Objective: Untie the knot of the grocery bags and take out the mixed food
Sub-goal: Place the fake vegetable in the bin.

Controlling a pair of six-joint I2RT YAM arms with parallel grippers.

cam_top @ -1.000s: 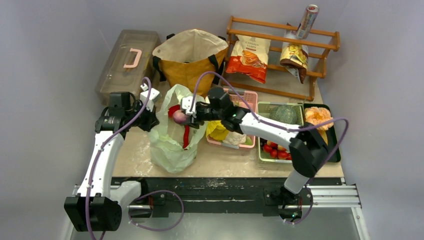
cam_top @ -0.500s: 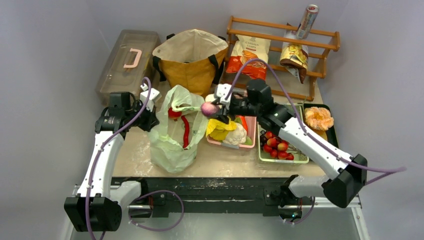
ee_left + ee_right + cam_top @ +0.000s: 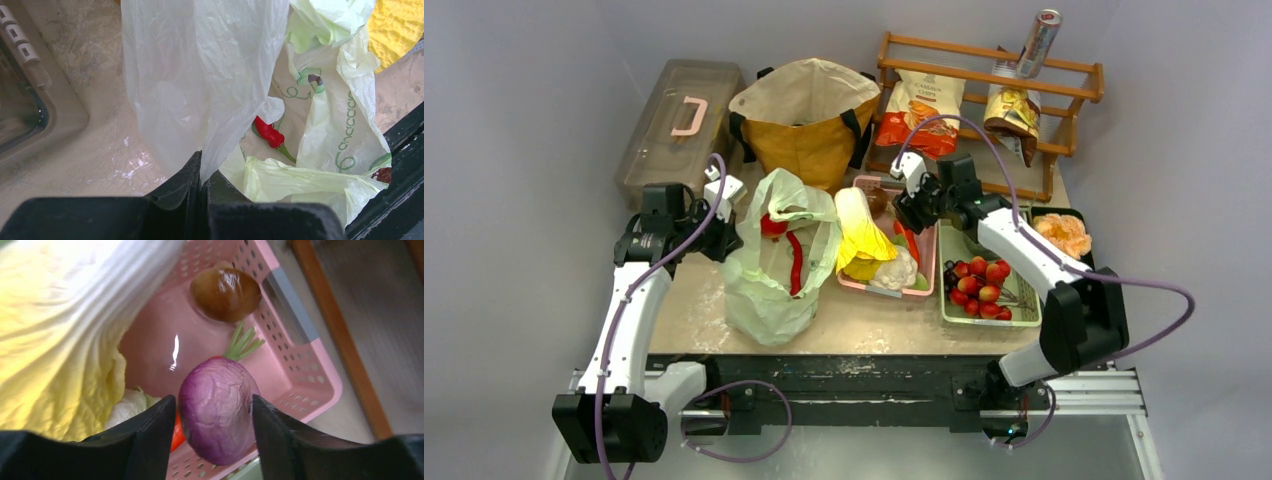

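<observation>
Onion (image 3: 217,410): just let go by right gripper (image 3: 212,416), above basket (image 3: 300,365). Best landing spot: bare floor beside mushroom (image 3: 225,292). Left gripper (image 3: 202,172): fingers pressed together on bag (image 3: 200,65).

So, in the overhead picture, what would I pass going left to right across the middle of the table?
Left pincer → pale-green plastic bag → pink basket → green tray → black tray.
</observation>
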